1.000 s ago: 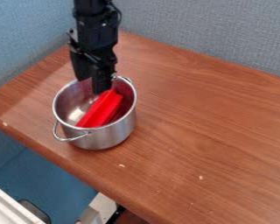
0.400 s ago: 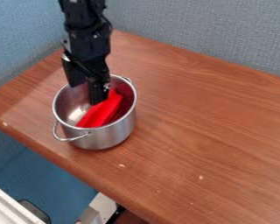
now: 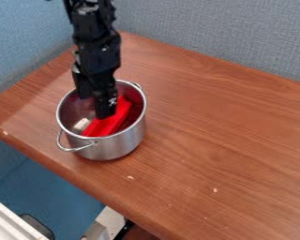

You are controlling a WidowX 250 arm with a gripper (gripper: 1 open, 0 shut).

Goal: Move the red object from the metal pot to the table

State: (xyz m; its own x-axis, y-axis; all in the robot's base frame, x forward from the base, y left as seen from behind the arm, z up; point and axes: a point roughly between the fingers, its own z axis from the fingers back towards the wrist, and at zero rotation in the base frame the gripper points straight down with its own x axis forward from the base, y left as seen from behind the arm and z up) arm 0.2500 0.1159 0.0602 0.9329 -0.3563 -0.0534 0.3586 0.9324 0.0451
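Change: pincer has sunk into metal pot since a second ago, spread wide, nothing pinched | red object still inside pot, 3 o'clock side | bench: transfer not begun; grasp next.

Bright red object; shiny silver metal pot; reddish-brown grained table; black end effector

A: What did the arm look like on my feed?
B: Black, blocky stacked segments, matte. The gripper was black too, with narrow dark fingers. I couldn't make out any markings.
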